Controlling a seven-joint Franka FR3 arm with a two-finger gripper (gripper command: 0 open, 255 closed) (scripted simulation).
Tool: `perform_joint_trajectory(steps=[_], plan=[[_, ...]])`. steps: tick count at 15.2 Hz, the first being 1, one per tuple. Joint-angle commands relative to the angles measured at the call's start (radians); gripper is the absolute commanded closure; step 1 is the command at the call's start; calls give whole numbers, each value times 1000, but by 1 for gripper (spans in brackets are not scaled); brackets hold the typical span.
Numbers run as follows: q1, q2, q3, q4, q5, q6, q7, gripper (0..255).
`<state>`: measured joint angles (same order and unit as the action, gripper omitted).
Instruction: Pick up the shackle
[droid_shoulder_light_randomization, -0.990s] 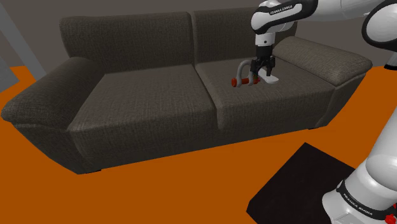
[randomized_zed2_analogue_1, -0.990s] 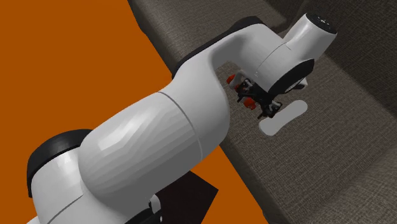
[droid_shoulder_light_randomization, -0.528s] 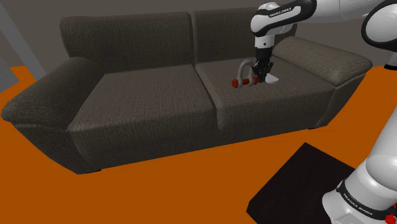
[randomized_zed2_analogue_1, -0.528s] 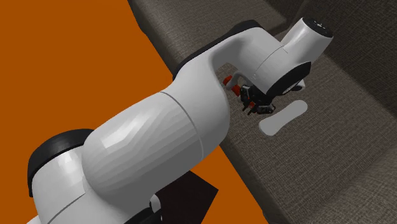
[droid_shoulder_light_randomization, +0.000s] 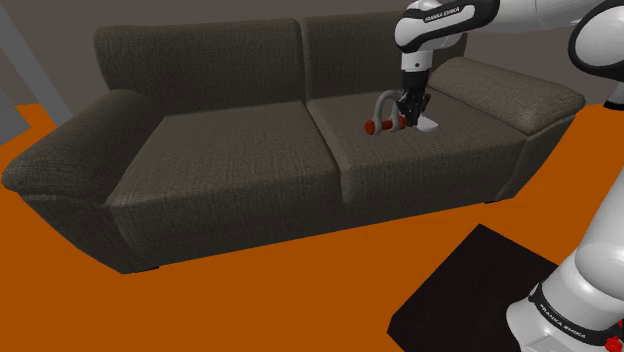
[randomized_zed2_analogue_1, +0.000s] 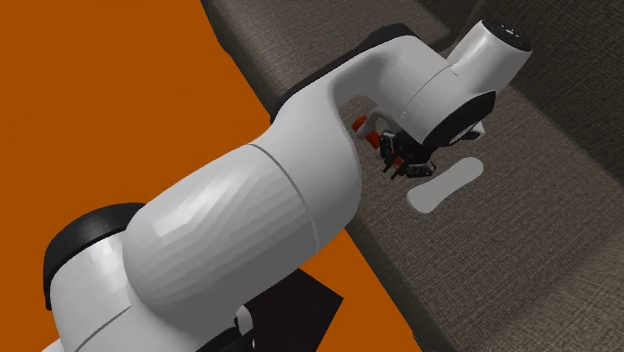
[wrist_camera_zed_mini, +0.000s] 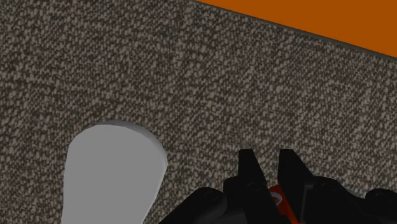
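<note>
The shackle (droid_shoulder_light_randomization: 382, 108) is a grey U-shaped bow with a red pin, on the sofa's right seat cushion (droid_shoulder_light_randomization: 440, 150). My black gripper (droid_shoulder_light_randomization: 408, 119) points straight down at its right end and is shut on it. The second exterior view has the red pin ends (randomized_zed2_analogue_1: 363, 124) sticking out beside the gripper (randomized_zed2_analogue_1: 401, 166), with the arm hiding most of the bow. Seen from the wrist, the two fingertips (wrist_camera_zed_mini: 250, 167) stand close together with a red part of the shackle (wrist_camera_zed_mini: 277, 196) clasped low between them.
A flat pale grey oval piece (droid_shoulder_light_randomization: 427, 125) lies on the cushion right beside the gripper, also in the wrist view (wrist_camera_zed_mini: 111, 175). The dark sofa's backrest (droid_shoulder_light_randomization: 260, 60) and right armrest (droid_shoulder_light_randomization: 520, 95) rise nearby. The orange floor (droid_shoulder_light_randomization: 330, 290) surrounds the sofa.
The fingers were apart one second ago and have closed on the shackle. The hand and the shackle's pin end now sit slightly higher.
</note>
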<state>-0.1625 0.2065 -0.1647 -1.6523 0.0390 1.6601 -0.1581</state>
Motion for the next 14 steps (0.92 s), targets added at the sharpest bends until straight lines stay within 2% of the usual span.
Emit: perform_joint_trajectory(steps=[1, 12, 14], plan=[[1, -3, 0, 21, 0, -23, 2, 255], [-2, 2, -1, 176, 0, -173, 3, 255], [-3, 3, -1, 178, 0, -175, 3, 255]])
